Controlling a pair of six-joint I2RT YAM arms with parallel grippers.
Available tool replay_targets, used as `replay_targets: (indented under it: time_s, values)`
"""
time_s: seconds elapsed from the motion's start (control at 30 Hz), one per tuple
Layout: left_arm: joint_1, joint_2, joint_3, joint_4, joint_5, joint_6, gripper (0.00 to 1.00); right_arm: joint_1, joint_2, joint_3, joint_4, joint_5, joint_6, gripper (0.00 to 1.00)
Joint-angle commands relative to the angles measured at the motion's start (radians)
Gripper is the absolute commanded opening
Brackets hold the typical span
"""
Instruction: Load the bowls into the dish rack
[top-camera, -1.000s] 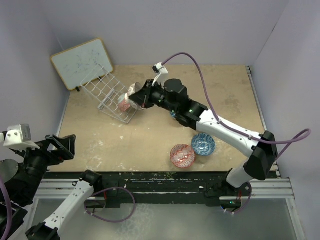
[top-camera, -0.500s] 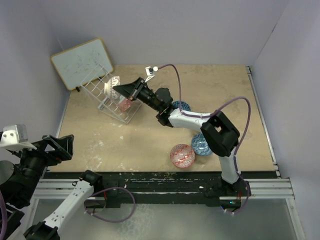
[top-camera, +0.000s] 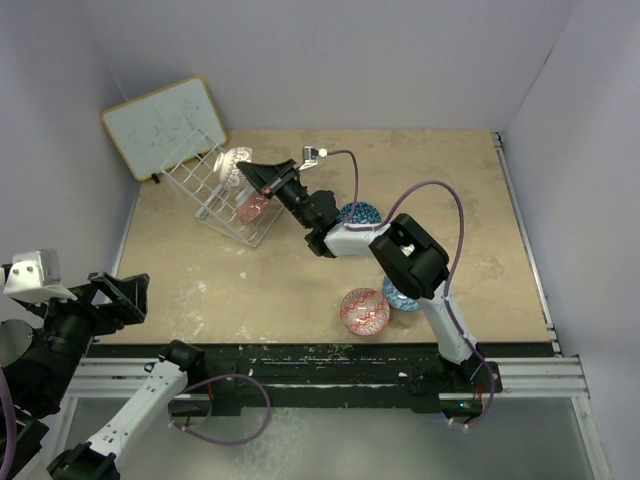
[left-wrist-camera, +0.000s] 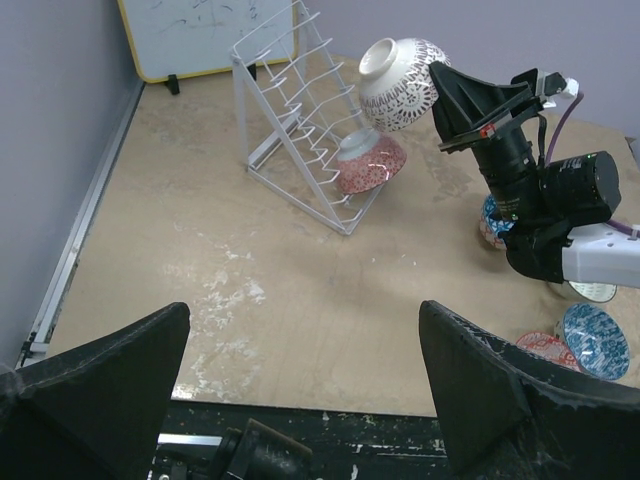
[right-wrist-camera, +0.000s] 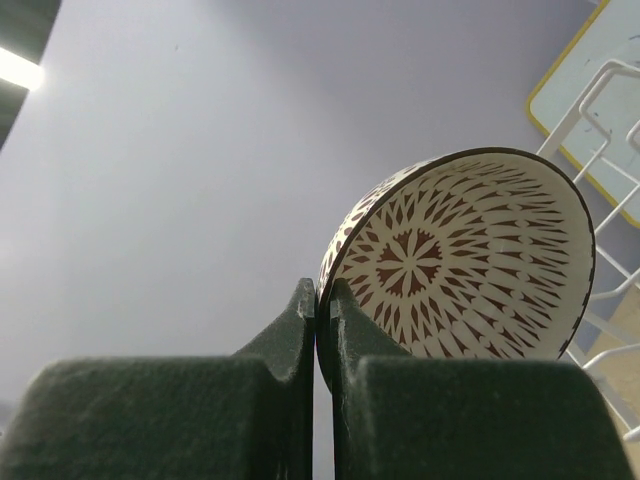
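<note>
Cream-white bowl (right-wrist-camera: 470, 260) pinched at its rim by the clamped fingers of my right gripper (top-camera: 256, 175), as my right arm reaches high and far across the table toward the back left corner. The bowl sits just beyond my fingertips by the top of the dish rack (top-camera: 205, 185), above a red bowl (left-wrist-camera: 368, 165) lodged low in the wires. It stands on edge, its patterned inside facing back at my wrist camera and its foot pointing away toward the rack, while my left gripper (top-camera: 135, 295) hangs spread wide and empty at the near left edge.
</note>
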Motion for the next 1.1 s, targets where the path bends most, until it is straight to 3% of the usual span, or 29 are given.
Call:
replay_targets:
  time_s: [0.0, 0.37, 1.07]
  values:
    - [0.001, 0.017, 0.012, -0.006, -0.004, 0.006, 0.99, -0.002, -0.038, 0.018, 0.18, 0.096, 0.055, 0.0]
    - [0.002, 0.007, -0.017, -0.002, -0.002, -0.004, 0.99, 0.003, 0.019, -0.036, 0.152, 0.117, 0.216, 0.0]
    - [0.001, -0.008, -0.037, -0.004, -0.011, -0.013, 0.99, 0.005, 0.116, 0.036, 0.096, 0.132, 0.269, 0.0]
